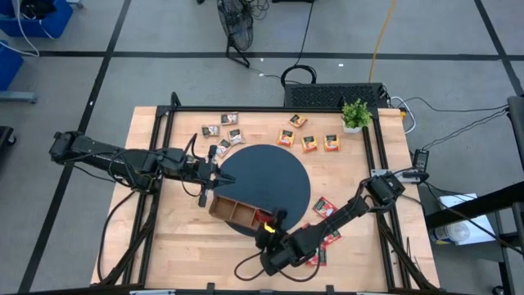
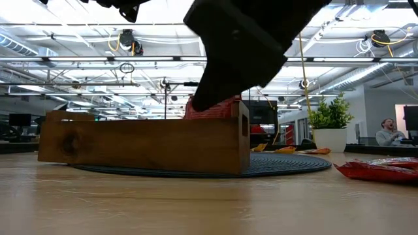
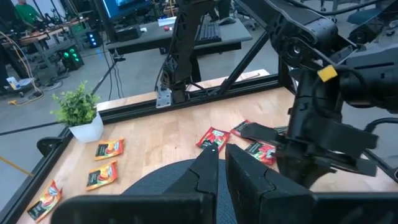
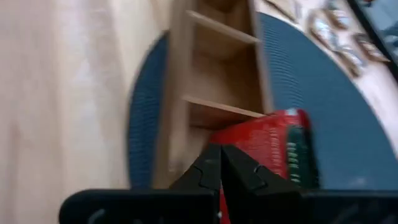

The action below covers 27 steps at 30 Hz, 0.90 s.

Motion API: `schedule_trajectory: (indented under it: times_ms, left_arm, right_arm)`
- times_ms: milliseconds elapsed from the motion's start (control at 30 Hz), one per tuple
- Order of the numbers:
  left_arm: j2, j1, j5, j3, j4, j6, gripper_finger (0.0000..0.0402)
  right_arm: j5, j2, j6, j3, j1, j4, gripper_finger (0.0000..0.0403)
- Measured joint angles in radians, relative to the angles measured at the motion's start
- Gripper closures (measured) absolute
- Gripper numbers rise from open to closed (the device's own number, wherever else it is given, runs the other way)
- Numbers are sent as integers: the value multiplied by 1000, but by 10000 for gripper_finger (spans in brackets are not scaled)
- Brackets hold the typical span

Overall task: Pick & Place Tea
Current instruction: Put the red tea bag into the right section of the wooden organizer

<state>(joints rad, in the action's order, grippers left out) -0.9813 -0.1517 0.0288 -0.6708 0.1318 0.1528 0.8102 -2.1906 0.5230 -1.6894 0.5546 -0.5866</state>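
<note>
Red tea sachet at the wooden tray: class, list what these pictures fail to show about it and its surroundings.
- Red sachet, right wrist view: blurred; the right pincer covers its near edge, so whether it is gripped is unclear.
- Low view: the tray's wall and a dark arm hide nearly all of it.
- High view: too small under the right pincer.
- Tray compartments, left wrist view: hidden behind the left pincer.

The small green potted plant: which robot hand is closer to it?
The right hand, at the wooden tray's end, is nearer the small green potted plant. The left hand is toward the tray's other end, farther away.
</note>
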Motion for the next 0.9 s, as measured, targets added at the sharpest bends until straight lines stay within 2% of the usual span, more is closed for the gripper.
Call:
schedule_trajectory:
  times_ms: [267, 433, 500, 600, 700, 767, 833, 900]
  left_arm:
    - [0, 0, 0, 0, 0, 0, 364]
    - [0, 0, 0, 0, 0, 0, 364]
    - [0, 0, 0, 0, 0, 0, 364]
    - [0, 0, 0, 0, 0, 0, 364]
    - [0, 0, 0, 0, 0, 0, 364]
    - [0, 0, 0, 0, 0, 0, 364]
    - [0, 0, 0, 0, 0, 0, 364]
    - [0, 0, 0, 0, 0, 0, 364]
  right_arm:
    - [37, 0, 10, 0, -4, -13, 403]
    - [34, 58, 42, 0, 24, -110, 403]
    - [56, 104, 127, 0, 54, -202, 403]
    - [23, 164, 365, 0, 98, -378, 403]
    - [16, 191, 578, 18, 125, -385, 403]
    - [41, 200, 549, 38, 138, -362, 403]
    - [77, 207, 452, 62, 140, -338, 403]
    - [62, 208, 352, 70, 125, -341, 403]
